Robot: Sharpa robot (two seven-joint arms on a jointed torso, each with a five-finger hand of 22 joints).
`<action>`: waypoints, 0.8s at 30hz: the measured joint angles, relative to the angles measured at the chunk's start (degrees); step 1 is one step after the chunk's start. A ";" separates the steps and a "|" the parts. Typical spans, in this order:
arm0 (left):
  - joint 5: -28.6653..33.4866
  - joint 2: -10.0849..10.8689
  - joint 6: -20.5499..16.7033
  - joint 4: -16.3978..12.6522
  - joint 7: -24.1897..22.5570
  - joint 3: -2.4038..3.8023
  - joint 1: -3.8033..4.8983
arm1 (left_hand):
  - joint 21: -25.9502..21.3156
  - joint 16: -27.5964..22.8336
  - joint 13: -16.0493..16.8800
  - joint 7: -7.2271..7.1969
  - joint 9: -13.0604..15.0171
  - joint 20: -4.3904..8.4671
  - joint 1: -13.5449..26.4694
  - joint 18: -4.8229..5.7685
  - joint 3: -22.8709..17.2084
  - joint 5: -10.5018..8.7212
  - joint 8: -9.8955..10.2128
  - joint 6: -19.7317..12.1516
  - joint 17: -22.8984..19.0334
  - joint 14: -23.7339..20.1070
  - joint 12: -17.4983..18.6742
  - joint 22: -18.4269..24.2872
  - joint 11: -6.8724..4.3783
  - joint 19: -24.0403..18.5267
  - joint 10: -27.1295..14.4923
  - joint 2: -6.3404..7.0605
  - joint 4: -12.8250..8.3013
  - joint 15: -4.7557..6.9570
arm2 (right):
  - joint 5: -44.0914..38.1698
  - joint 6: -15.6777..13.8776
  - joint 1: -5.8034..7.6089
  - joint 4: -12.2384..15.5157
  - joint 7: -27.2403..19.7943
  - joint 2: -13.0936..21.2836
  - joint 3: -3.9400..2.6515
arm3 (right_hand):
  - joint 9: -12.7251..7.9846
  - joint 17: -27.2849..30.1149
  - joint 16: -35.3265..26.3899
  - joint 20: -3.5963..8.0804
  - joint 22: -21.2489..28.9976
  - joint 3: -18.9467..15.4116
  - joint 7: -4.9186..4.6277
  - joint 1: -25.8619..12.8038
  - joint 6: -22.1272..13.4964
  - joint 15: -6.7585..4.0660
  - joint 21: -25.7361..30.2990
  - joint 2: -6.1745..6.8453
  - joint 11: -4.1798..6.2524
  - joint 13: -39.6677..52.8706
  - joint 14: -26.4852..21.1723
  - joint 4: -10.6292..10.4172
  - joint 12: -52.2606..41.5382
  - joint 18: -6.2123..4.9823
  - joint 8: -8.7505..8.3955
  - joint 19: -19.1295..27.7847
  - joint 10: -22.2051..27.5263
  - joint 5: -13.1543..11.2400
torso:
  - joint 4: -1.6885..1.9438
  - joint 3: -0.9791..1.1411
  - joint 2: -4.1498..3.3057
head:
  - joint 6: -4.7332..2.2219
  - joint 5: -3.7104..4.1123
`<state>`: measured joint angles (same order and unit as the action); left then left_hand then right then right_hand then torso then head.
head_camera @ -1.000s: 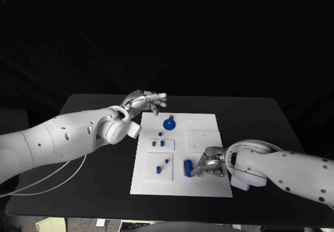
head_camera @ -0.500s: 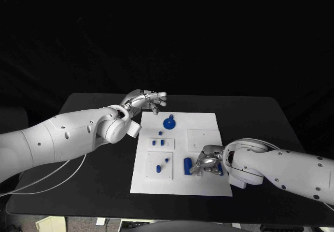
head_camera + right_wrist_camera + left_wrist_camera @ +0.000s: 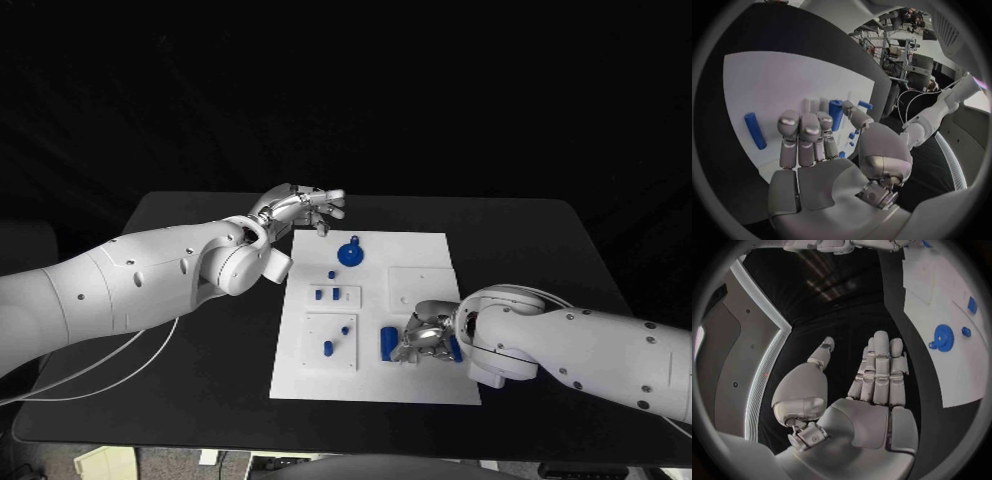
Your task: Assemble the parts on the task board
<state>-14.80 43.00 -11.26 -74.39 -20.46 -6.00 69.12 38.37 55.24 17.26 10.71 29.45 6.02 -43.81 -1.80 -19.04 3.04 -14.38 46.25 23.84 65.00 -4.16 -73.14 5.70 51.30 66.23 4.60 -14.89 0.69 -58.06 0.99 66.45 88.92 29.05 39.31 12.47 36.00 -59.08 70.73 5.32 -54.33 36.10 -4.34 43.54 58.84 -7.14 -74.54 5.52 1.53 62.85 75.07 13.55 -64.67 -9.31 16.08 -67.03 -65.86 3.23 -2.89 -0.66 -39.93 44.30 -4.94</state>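
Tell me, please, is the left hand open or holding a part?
Open: the left hand holds nothing, its fingers straight, off the task board.

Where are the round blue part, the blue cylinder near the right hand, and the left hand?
round blue part (image 3: 351,257), head view, centre of its disc.
blue cylinder (image 3: 388,344), head view, middle of its body.
left hand (image 3: 302,212), head view, middle of the hand, beside the task board's far corner.

Covers part of the task board (image 3: 433,385) and a blue cylinder (image 3: 836,114) behind the right hand (image 3: 427,338); contact between fingers and cylinder impossible to judge; small blue parts (image 3: 335,295) too tiny to identify
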 measured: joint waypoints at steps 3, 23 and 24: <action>0.00 -0.02 0.03 0.00 0.03 0.00 0.00 | 0.00 0.00 0.00 0.00 0.00 0.00 0.00 0.01 0.00 0.00 0.00 0.00 0.00 0.00 0.00 0.00 0.00 0.00 0.00 0.00 0.00 0.00 | -0.45 -0.12 -0.24 -0.55 0.30 -0.33 -0.03 | 0.08 0.00 0.00 0.00 0.00 -0.03 -0.42 0.23 0.81 0.00 0.00 0.22 0.00 0.00 0.00 0.45 0.17 -0.12 0.15 0.00 0.00 0.00 | 0.01 0.01 0.01 | 0.04 0.03; 0.00 0.05 0.15 0.00 0.18 0.00 0.00 | 0.00 0.00 0.00 0.00 0.01 -0.01 -0.18 0.00 0.00 0.00 0.00 0.00 0.04 0.00 0.00 -0.05 -0.01 0.00 0.01 -0.27 0.00 0.00 | -2.98 -1.57 -0.59 -0.60 0.18 -0.64 -0.09 | -0.26 -0.04 0.00 -0.21 -0.12 0.06 -0.28 0.80 0.95 -0.11 0.00 -1.64 0.17 -0.01 0.27 0.35 0.17 -0.81 -0.67 -0.19 -0.24 1.89 | -0.01 0.02 0.00 | 0.21 0.04; 0.00 0.05 0.16 0.00 0.18 0.00 0.00 | 0.00 0.00 0.00 0.00 0.00 -0.01 -0.05 0.00 0.00 0.00 0.00 0.00 0.04 0.00 0.00 -0.05 -0.01 0.00 0.01 -0.40 0.00 0.00 | -3.12 -1.76 -0.63 -0.54 0.12 -0.57 -0.08 | -0.26 -0.04 0.00 -0.25 -0.12 0.48 -0.17 0.35 1.11 -0.11 0.00 -2.09 0.02 -0.01 0.27 -0.07 0.20 -0.82 -0.67 -0.23 -0.42 1.81 | -0.01 0.02 0.00 | 0.21 0.04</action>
<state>-14.80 43.06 -11.10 -74.39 -20.28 -6.00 69.12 38.37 55.24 17.26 10.71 29.45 6.01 -43.86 -1.80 -19.04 3.04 -14.38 46.25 23.89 65.00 -4.16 -73.19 5.69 51.30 66.23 4.20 -14.89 0.69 -61.18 -0.77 65.82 88.38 29.18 38.73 12.39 35.74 -59.12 70.73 5.07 -54.45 36.58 -4.50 43.88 59.96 -7.25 -74.53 3.43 1.55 62.84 75.34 13.48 -64.46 -10.13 15.41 -67.26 -66.27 5.04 -2.89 -0.65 -39.93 44.51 -4.91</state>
